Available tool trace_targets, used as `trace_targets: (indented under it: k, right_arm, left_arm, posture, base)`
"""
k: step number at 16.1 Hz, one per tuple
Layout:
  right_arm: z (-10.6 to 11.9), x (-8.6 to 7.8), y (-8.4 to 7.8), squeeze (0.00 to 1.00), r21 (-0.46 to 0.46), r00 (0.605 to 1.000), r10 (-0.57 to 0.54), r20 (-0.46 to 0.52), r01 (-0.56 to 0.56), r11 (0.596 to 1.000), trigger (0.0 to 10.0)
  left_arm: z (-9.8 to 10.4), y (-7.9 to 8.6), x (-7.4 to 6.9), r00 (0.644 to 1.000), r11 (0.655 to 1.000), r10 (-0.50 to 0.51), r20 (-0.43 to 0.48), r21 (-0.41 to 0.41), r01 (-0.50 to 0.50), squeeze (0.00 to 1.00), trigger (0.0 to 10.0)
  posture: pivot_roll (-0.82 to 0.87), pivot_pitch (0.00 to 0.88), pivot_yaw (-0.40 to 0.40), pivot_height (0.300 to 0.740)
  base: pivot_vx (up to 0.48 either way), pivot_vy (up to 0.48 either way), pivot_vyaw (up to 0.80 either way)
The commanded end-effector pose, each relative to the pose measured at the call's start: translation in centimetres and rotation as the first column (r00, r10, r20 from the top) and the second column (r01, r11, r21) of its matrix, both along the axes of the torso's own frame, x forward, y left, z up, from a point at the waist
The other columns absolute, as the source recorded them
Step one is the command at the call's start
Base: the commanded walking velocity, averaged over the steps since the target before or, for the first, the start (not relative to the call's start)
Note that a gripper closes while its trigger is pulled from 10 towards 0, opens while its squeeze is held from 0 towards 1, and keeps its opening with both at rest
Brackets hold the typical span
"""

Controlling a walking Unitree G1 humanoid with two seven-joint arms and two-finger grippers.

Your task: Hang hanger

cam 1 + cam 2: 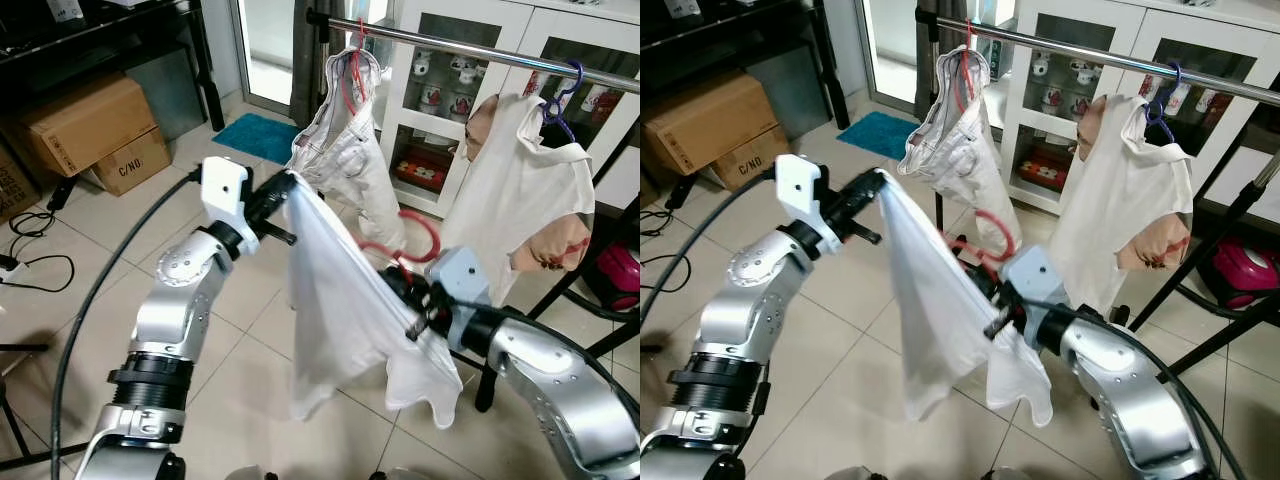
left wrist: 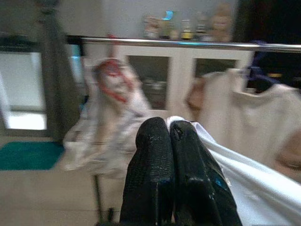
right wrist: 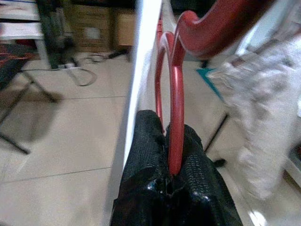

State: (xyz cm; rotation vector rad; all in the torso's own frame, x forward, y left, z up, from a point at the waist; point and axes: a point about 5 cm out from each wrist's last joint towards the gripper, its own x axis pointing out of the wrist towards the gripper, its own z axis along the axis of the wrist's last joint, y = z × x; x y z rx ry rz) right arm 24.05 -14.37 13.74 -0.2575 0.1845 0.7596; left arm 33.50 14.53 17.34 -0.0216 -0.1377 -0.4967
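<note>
A white shirt [image 1: 345,310] hangs stretched between my two grippers, below the steel clothes rail [image 1: 480,48]. My left gripper [image 1: 283,190] is shut on the shirt's upper corner; in the left wrist view its fingertips [image 2: 167,136] pinch the white cloth [image 2: 263,188]. My right gripper [image 1: 412,300] is shut on a red hanger [image 1: 425,238] whose hook curves up behind the shirt; the right wrist view shows the red wire [image 3: 175,117] clamped between the black fingers [image 3: 146,155], with the shirt's edge [image 3: 141,70] beside it.
Two garments hang on the rail: pale trousers on a red hanger [image 1: 345,130] and a white shirt on a blue hanger [image 1: 520,190]. A glass-door cabinet [image 1: 450,90] stands behind. Cardboard boxes [image 1: 95,125] and cables [image 1: 40,260] lie at left, a teal mat [image 1: 260,135] farther back.
</note>
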Motion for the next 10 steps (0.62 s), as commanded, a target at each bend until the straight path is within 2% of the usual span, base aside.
trace_targets:
  k: [1,3,6,7,8,9,10]
  right_arm:
    - [-1.1,-0.6,-0.9,0.0,-0.036,0.998,0.013,-0.065,-0.015,0.999,0.0]
    - [-1.0,-1.1,-1.2,0.0,-0.029,0.995,0.069,-0.078,-0.072,0.997,0.0]
    - [-1.1,-1.7,-1.3,0.0,-0.017,0.989,0.108,-0.101,-0.11,0.994,0.0]
    - [-1.1,-1.7,-1.5,0.0,0.005,0.991,0.082,-0.109,-0.082,0.997,0.0]
    - [-0.7,-1.3,-1.6,0.0,0.058,0.995,0.042,-0.093,-0.037,0.998,0.0]
    - [-0.2,-1.2,-1.6,0.0,0.099,0.996,0.038,-0.077,-0.031,0.995,0.0]
    - [0.3,-1.6,-1.4,0.0,0.146,0.993,0.094,-0.07,-0.084,0.986,0.0]
  left_arm:
    - [2.9,2.8,0.8,0.981,0.988,0.154,0.119,-0.024,-0.152,0.0,0.0]
    - [3.6,4.8,1.4,0.956,0.965,0.259,0.137,0.001,-0.262,0.0,0.0]
    - [4.1,6.4,1.8,0.918,0.928,0.358,0.173,0.039,-0.369,0.0,0.0]
    - [4.2,6.7,1.9,0.91,0.919,0.367,0.192,0.076,-0.387,0.0,0.0]
    - [4.0,6.6,1.9,0.917,0.921,0.35,0.194,0.11,-0.375,0.0,0.0]
    - [3.7,6.6,1.9,0.92,0.92,0.344,0.187,0.128,-0.37,0.0,0.0]
    - [3.5,7.0,2.0,0.91,0.908,0.372,0.182,0.133,-0.398,0.0,0.0]
  posture:
    - [-0.1,0.0,0.031,0.74]
    - [-0.1,0.0,0.036,0.74]
    - [-0.1,0.0,0.041,0.74]
    - [-0.1,0.0,0.044,0.74]
    - [-0.1,0.0,0.044,0.74]
    - [-0.1,0.0,0.048,0.74]
    - [-0.1,0.0,0.048,0.74]
  base:
    - [0.0,0.0,0.0]
    - [0.0,0.0,0.0]
    - [0.0,0.0,0.0]
    - [0.0,0.0,0.0]
    - [0.0,0.0,0.0]
    - [0.0,0.0,0.0]
    - [0.0,0.0,0.0]
